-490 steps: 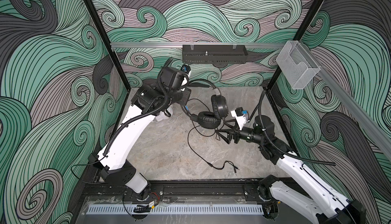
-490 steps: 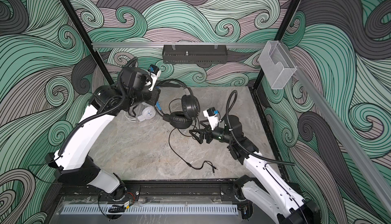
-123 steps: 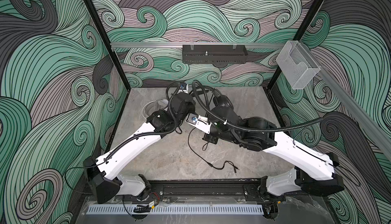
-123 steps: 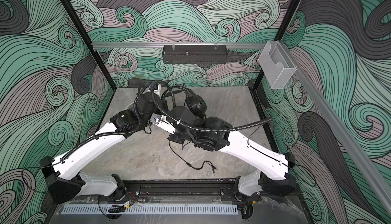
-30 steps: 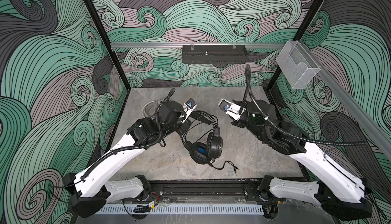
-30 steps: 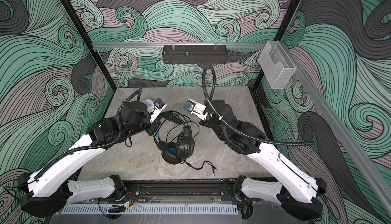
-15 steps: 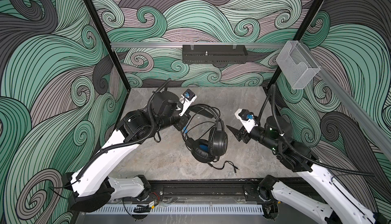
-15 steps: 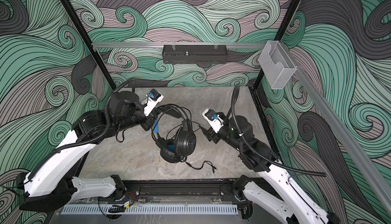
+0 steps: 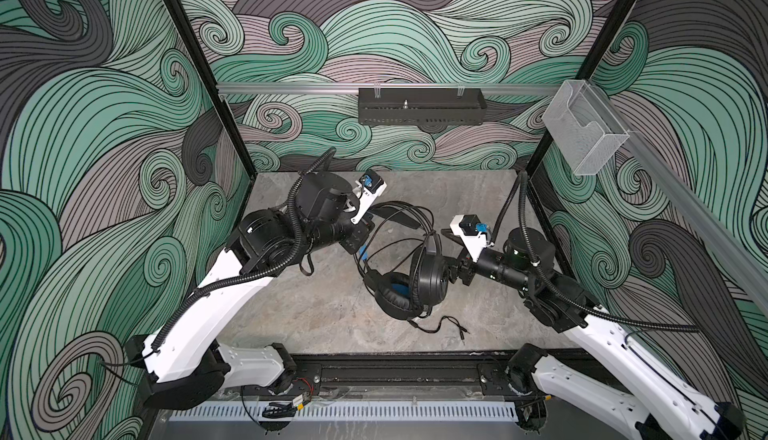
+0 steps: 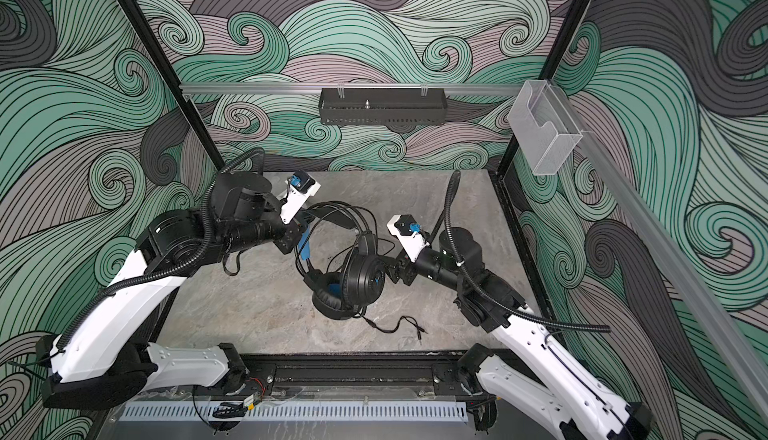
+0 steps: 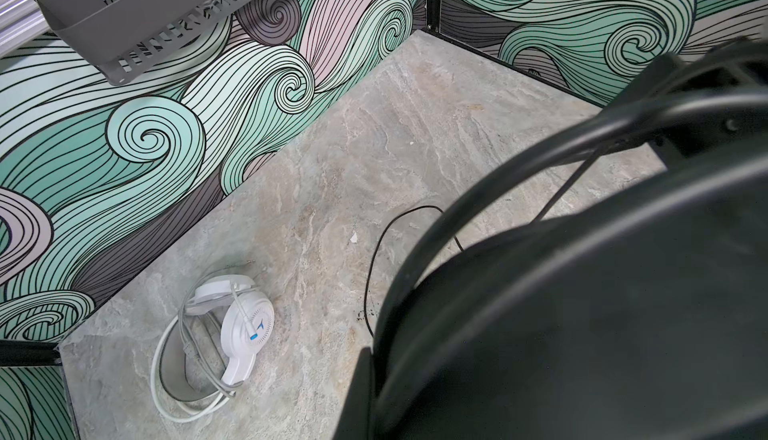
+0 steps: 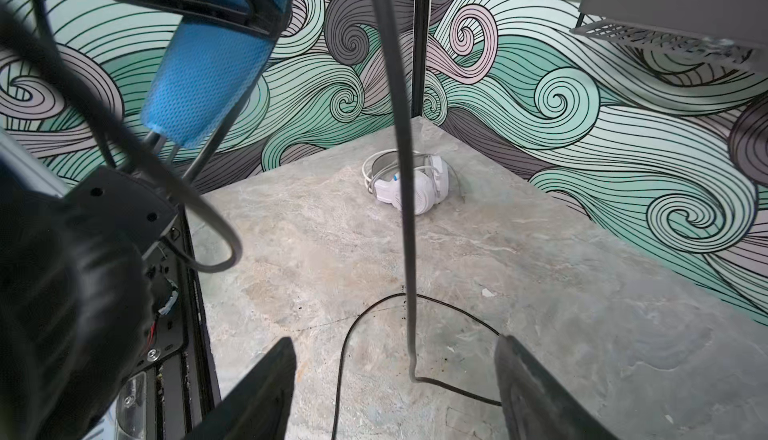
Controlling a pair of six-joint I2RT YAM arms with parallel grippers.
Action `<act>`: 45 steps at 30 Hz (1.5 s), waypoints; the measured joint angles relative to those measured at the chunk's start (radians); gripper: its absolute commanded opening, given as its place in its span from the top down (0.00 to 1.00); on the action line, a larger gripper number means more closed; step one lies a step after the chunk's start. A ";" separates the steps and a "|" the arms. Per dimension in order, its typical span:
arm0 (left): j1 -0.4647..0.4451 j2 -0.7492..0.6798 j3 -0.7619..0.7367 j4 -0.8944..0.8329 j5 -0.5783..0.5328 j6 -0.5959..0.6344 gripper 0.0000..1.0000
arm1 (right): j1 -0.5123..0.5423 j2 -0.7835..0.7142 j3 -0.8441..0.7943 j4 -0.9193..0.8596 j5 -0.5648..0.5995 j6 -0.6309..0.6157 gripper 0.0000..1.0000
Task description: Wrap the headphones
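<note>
Right gripper (image 12: 395, 340), swung back to the black headset (image 9: 415, 280) hanging over the tabletop (image 9: 324, 317) from the left gripper (image 9: 361, 250) and its pinching fingers, straddles the cable (image 12: 409, 230) with fingers spread; next, probably pinch and wind.

Overhead stereo pair; 2 wrist close-ups

The nearer headset (image 9: 415, 282) is mid-table (image 9: 316, 309) between my left claw (image 9: 362, 248) and right claw (image 12: 395, 346), its cable (image 9: 440, 326) trailing toward the front edge, the farther headset (image 11: 232, 329) in the far-left corner.
</note>
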 measured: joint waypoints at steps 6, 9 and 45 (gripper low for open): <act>0.000 0.000 0.000 0.000 0.001 -0.010 1.00 | -0.034 0.127 -0.006 0.107 -0.035 0.026 0.49; 0.000 0.000 0.000 0.001 0.002 -0.019 1.00 | -0.053 0.152 -0.006 0.137 -0.050 0.043 0.69; 0.000 -0.046 -0.095 0.054 -0.048 -0.057 1.00 | -0.320 0.046 0.069 0.129 0.311 0.134 1.00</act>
